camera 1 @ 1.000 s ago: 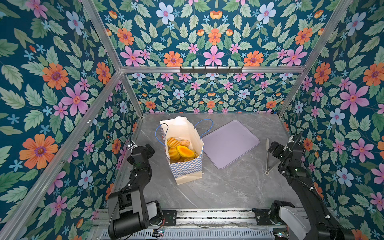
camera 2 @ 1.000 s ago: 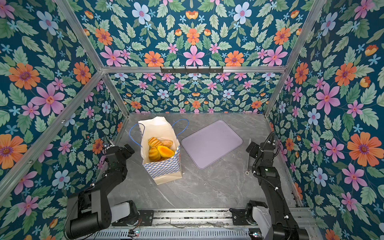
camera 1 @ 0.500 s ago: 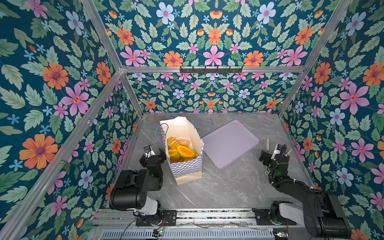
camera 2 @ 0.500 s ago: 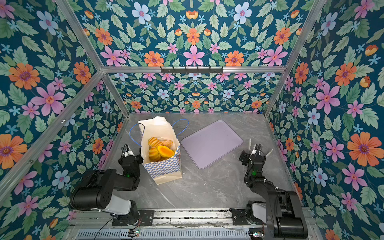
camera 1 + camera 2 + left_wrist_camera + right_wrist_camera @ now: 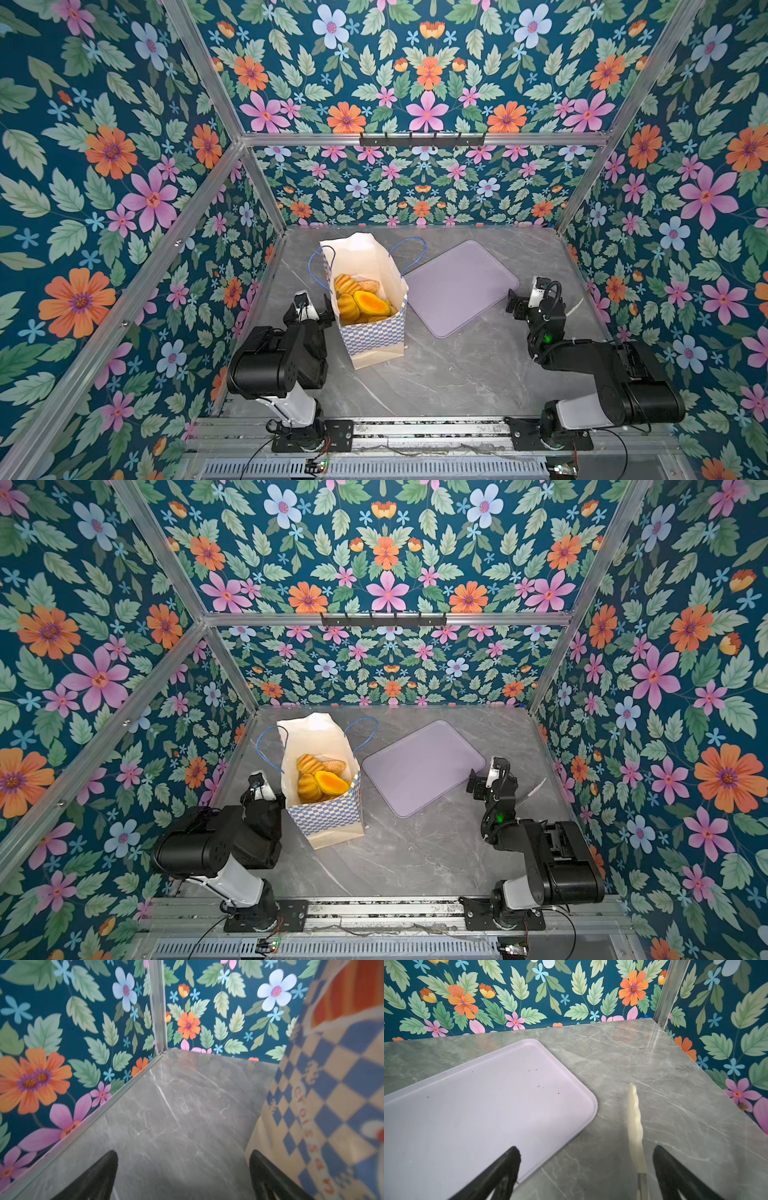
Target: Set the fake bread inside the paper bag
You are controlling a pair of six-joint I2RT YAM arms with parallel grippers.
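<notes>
Fake bread (image 5: 365, 301) in upright paper bag (image 5: 374, 336), left fingers (image 5: 97, 1178) wide (beside bag), right fingers (image 5: 500, 1176) wide

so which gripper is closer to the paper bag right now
Left. The left gripper sits open right beside the paper bag, at its checkered side. The right gripper is open at the lavender tray, whose width separates it from the bag.

My desk (image 5: 457, 374): one blue-checkered cream paper bag (image 5: 374, 336), four glossy golden toy loaves (image 5: 348, 307) showing, one flat lavender tray (image 5: 457, 286), one cream wavy knife (image 5: 634, 1118).
</notes>
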